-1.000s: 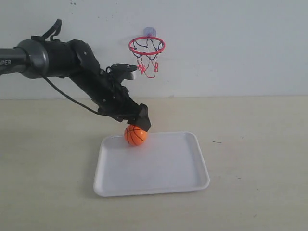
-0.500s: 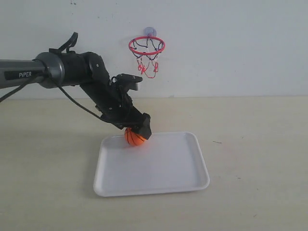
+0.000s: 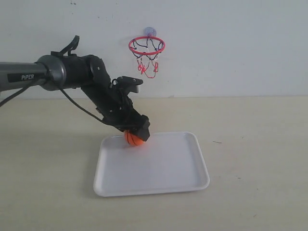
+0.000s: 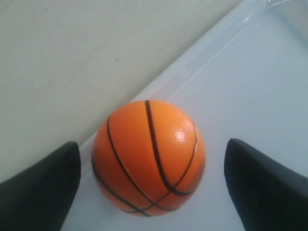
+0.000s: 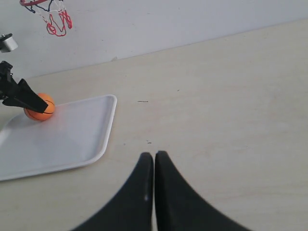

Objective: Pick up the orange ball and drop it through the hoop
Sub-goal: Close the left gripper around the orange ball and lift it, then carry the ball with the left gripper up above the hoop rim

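Observation:
The orange ball (image 3: 134, 139) with black seams rests in the far left corner of the white tray (image 3: 159, 168). My left gripper (image 3: 138, 130) has come down over it and stands open. In the left wrist view the ball (image 4: 148, 156) lies between the two black fingers (image 4: 38, 185), with a gap on each side. The hoop (image 3: 147, 45) with its red ring and string net hangs on the wall above and behind the tray. My right gripper (image 5: 154, 155) is shut and holds nothing, over bare table to the right of the tray (image 5: 62, 137); it is outside the exterior view.
The beige table runs around the tray on all sides, with a white wall behind. The left arm's black cable loops down toward the table left of the tray. The tray's raised rim (image 4: 192, 67) passes close beside the ball.
My left gripper has lowered over the ball, so its fingers now straddle it and cover more of it. The ball stays in the tray corner.

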